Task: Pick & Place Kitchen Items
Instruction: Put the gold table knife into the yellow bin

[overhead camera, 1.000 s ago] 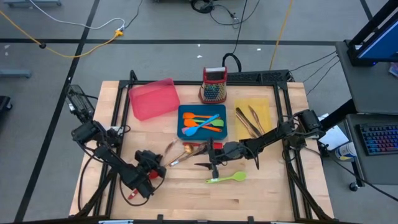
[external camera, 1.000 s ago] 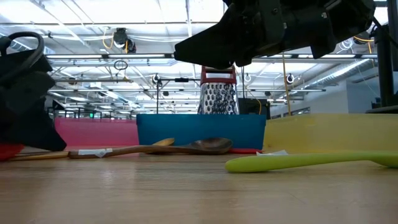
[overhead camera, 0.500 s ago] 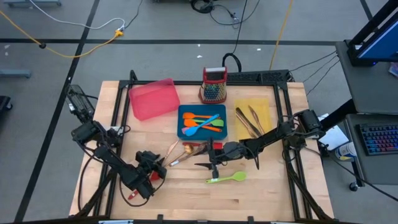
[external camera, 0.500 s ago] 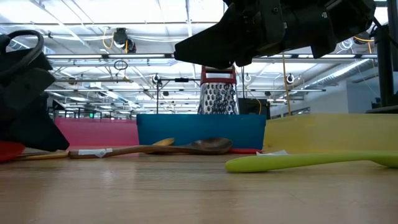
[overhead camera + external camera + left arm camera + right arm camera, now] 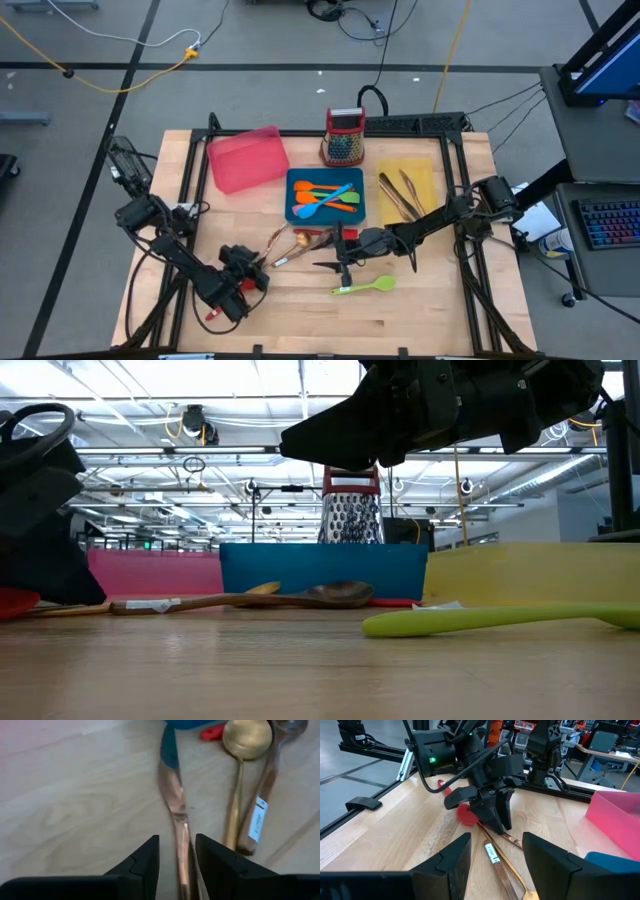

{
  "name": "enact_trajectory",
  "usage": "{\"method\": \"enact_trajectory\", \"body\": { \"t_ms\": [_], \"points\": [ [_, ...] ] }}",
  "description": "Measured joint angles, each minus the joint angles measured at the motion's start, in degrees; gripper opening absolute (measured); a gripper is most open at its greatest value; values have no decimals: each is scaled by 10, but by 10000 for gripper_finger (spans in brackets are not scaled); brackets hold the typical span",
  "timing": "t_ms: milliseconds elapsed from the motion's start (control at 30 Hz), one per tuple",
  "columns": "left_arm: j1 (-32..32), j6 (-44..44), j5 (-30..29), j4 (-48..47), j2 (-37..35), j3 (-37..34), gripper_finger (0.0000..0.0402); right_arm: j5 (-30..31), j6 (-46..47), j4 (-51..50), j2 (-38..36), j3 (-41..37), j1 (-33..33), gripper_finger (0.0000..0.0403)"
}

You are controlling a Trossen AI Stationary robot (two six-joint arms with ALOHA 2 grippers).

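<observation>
Compared with a second ago, little has changed: the left gripper [image 5: 252, 279] has shifted slightly on the near left of the pale wooden tabletop [image 5: 300, 315], and its two dark fingers [image 5: 142, 862] now stand apart. Between them lies the slim copper-toned table knife [image 5: 177, 827], apparently not clamped. Just beside it rest a gold-coloured metal spoon [image 5: 242, 750] and a dark wooden spoon with a white label [image 5: 260, 815].

The right gripper [image 5: 335, 262] has not moved. It hangs over the table's middle with its fingers spread and nothing between them, just behind a lime-green silicone spatula [image 5: 365, 286] lying flat on the wood.

Further back, a blue rectangular tray [image 5: 297, 212] holds orange and blue silicone utensils [image 5: 325, 197]. A yellow rectangular tray [image 5: 428, 180] holds dark slim cutlery [image 5: 400, 193]. A pink rectangular tray [image 5: 247, 158] sits to the left, and a red-topped steel box grater [image 5: 343, 137] stands upright behind them.

Around the table are grey floor, yellow cables and a desk with a keyboard [image 5: 608, 222].
</observation>
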Motion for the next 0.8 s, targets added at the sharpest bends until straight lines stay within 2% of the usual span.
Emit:
{"method": "enact_trajectory", "body": {
  "t_ms": [200, 400, 533, 700, 800],
  "points": [
    [1, 31, 15, 21, -1, -9, 129, 0, 0, 0, 0, 0, 0, 171],
    [0, 20, 21, 22, -3, -39, 124, 0, 14, 0, 0, 0, 0, 171],
    [-7, 2, 22, 28, -3, -65, 93, 0, 14, 0, 0, 0, 0, 171],
    [-20, -4, -8, 38, -3, -97, 41, 0, 14, 0, 0, 0, 0, 171],
    [-24, -16, -33, 24, -1, -119, 33, 0, 13, 0, 0, 0, 0, 171]
  ]
}}
